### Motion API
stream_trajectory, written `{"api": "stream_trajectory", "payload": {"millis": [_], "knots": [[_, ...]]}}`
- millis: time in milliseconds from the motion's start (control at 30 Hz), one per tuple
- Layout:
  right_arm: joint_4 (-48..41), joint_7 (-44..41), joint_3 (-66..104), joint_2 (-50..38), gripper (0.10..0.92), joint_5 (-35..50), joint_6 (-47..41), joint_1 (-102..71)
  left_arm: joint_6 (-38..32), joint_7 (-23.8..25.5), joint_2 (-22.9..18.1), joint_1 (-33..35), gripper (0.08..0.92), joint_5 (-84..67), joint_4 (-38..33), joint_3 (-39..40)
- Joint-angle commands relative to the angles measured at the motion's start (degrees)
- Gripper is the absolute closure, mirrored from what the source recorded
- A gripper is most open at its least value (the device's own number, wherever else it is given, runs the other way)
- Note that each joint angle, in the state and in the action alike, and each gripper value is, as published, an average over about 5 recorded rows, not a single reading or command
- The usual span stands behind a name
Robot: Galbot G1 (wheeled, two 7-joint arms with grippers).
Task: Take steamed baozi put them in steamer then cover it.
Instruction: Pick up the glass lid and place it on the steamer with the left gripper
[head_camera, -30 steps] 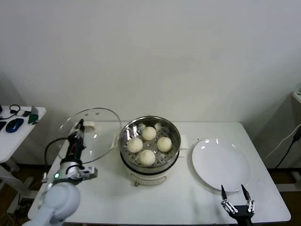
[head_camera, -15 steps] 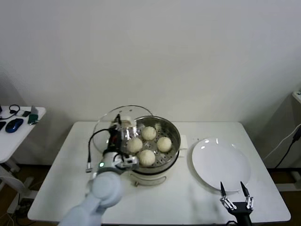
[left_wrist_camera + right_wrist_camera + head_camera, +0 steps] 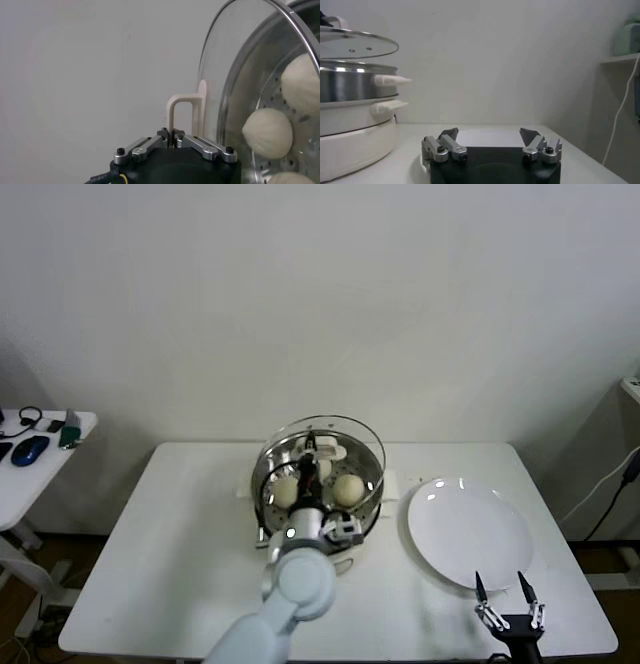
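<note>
The steel steamer (image 3: 372,484) stands on its white base at the table's middle, with cream-white baozi (image 3: 348,488) on its perforated tray. My left gripper (image 3: 311,456) is shut on the white handle (image 3: 181,114) of the clear glass cover (image 3: 350,429) and holds the cover just above the steamer, roughly centred over it. Through the glass the left wrist view shows baozi (image 3: 268,133) inside the pot. The right wrist view shows the cover (image 3: 355,46) hovering a little above the steamer's rim (image 3: 355,67). My right gripper (image 3: 508,601) is open and empty at the table's front right.
A flat white plate (image 3: 468,530) lies to the right of the steamer, just beyond my right gripper. A small side table (image 3: 40,446) with a few items stands at the far left. A white wall is behind the table.
My left arm has carried the cover rightward from the table's left side to above the steamer. The right gripper has stayed in place.
</note>
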Motion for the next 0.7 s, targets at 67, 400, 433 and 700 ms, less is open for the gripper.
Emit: {"api": "stream_trajectory", "payload": {"millis": [67,400,433,700], "knots": [[-0.5,0.1,0.1,-0.8,0.203,1.2,0.2,0.4,-0.6,0.9,-6.5,2.0,0.854,11.6,4.4,0.4],[-0.9,0.1,-0.2,-1.1,0.203,1.3,0.4,0.6,-2.1,0.3,-6.0,6.0,0.854,14.8,4.7,-2.6],[-0.9,0.1,-0.2,-1.1,0.203,1.3,0.4,0.5,-2.1,0.1,-5.9,6.1,0.854,14.8,4.9,-2.8],[-1.0,-0.1,-0.4,-1.2,0.203,1.4,0.8,0.2,-2.0,-1.0,-5.9,6.0,0.854,14.1,5.9,-3.7]]}}
